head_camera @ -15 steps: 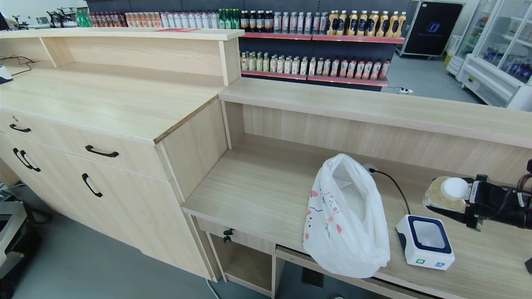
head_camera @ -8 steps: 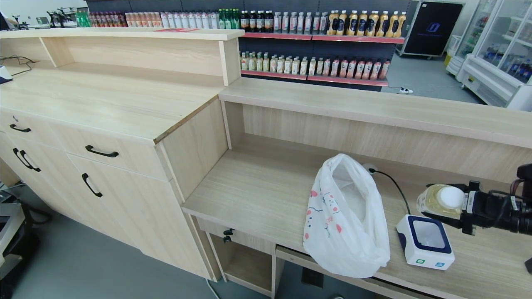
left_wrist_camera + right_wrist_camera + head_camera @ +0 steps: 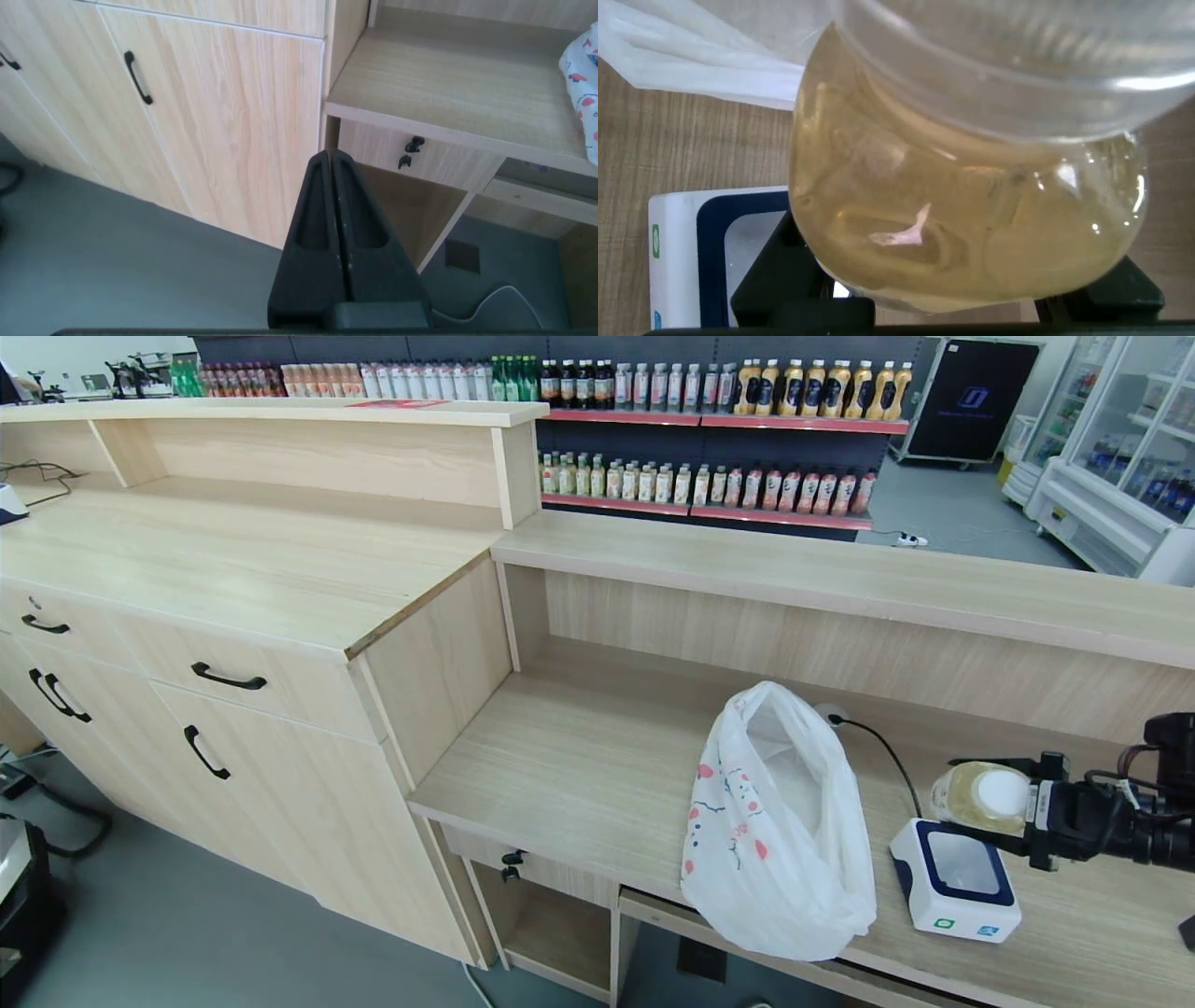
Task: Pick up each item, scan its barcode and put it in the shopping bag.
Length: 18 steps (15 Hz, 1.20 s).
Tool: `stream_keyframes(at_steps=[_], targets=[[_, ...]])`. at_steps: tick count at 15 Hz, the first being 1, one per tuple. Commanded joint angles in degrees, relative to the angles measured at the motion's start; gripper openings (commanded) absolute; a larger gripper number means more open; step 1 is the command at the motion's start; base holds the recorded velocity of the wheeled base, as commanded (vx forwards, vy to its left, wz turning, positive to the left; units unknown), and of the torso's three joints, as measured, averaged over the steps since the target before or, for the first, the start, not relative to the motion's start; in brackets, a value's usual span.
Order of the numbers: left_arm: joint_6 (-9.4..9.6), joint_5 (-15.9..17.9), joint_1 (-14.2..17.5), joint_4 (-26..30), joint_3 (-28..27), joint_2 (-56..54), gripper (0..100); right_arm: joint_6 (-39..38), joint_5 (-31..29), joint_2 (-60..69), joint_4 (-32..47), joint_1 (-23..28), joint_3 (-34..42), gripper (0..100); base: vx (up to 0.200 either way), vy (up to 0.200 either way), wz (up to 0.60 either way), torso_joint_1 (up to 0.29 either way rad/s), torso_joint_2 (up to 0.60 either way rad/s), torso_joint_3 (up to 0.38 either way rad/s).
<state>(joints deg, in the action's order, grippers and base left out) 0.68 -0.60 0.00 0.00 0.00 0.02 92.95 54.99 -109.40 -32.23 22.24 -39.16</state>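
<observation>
**Bottle brought down to the scanner**

Over the last second we saw the right gripper (image 3: 980, 800) carry the bottle (image 3: 963, 791) lower and nearer the bag. It ended just above the far edge of the scanner (image 3: 954, 877), which lay below the fingertips. We judged the scan was about to start, with bagging still to do. The jaws pinched the bottle between them. Its long axis seemed tilted, with the white cap up and back toward the wrist and the base dipping toward the scanner. The shopping bag (image 3: 775, 831) lay beyond the fingertips, mouth open. The left gripper (image 3: 334, 187), fingers pressed together, hung well apart by the cabinet (image 3: 215, 103).
</observation>
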Motion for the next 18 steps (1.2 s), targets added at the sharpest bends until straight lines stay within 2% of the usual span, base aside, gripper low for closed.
stream_keyframes(at_steps=[1,18], targets=[[0.02,0.0,0.0,0.0,0.0,0.0,0,0.0,0.0,-0.3,0.0,-0.1,0.0,0,0.000,0.000,0.00,0.000,0.00,0.000],[0.02,0.0,0.0,0.0,0.0,0.0,0,4.7,-0.1,-0.1,3.4,1.6,-0.9,0,0.000,0.000,0.00,0.000,0.00,0.000]])
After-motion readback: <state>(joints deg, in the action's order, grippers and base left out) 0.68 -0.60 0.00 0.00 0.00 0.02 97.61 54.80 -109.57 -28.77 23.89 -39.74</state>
